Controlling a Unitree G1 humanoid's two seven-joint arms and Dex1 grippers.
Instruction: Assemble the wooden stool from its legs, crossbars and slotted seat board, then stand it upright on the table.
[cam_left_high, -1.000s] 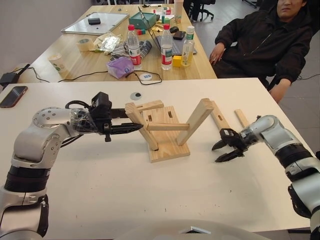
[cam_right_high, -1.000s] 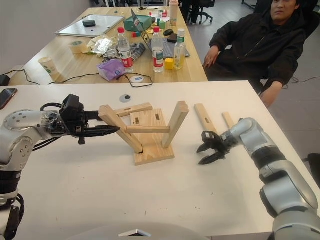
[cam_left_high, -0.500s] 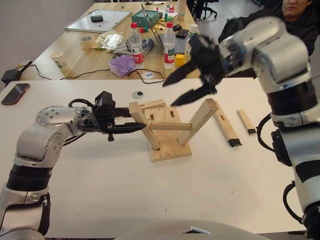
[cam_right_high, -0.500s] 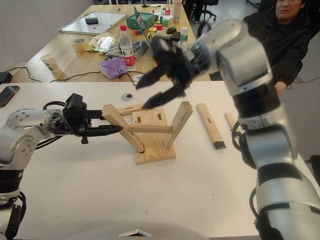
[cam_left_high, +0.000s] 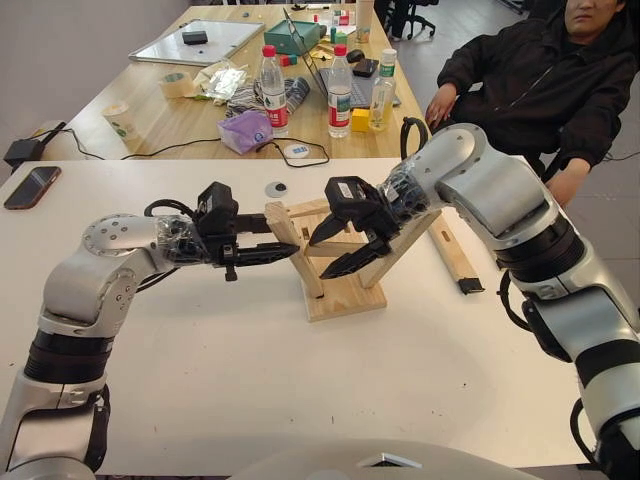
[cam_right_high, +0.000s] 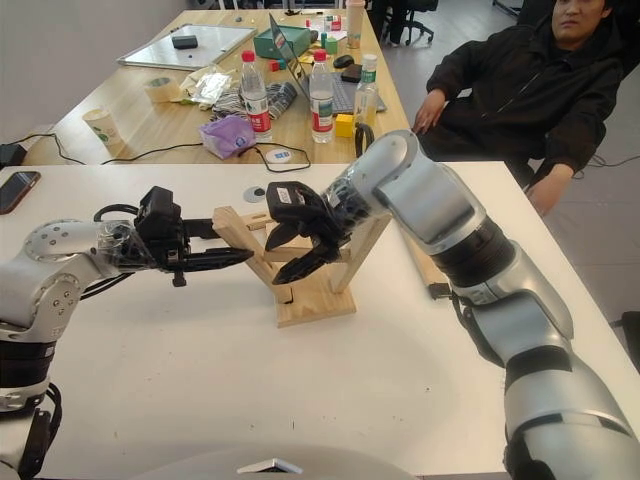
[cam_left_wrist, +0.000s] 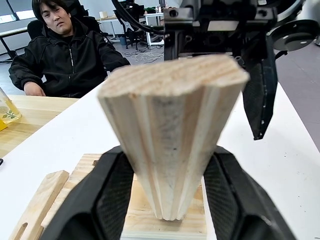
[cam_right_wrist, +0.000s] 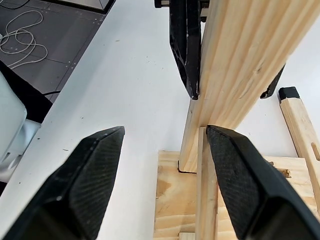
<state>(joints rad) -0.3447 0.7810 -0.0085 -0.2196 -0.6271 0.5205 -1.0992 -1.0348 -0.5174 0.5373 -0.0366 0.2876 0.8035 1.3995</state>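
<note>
Left eye view is showing the slotted seat board (cam_left_high: 350, 297) lying flat on the white table (cam_left_high: 250, 380) at centre frame. Two legs are standing tilted in its slots, with a crossbar (cam_left_high: 312, 250) bridging them. The left gripper (cam_left_high: 288, 249) is pinching the left-hand leg (cam_left_high: 283, 222) near its top, probably steadying the joint. The right gripper (cam_left_high: 345, 247) is hanging spread open at the crossbar, seemingly lining up to grasp or press it; I cannot tell whether it is touching. A spare leg (cam_left_high: 456, 258) is lying at the right of the frame. The left wrist view is confirming both pads (cam_left_wrist: 110, 200) pressing the leg's sides. The right wrist view is revealing the leg's foot sitting in its slot, with the crossbar just beside one open finger.
</note>
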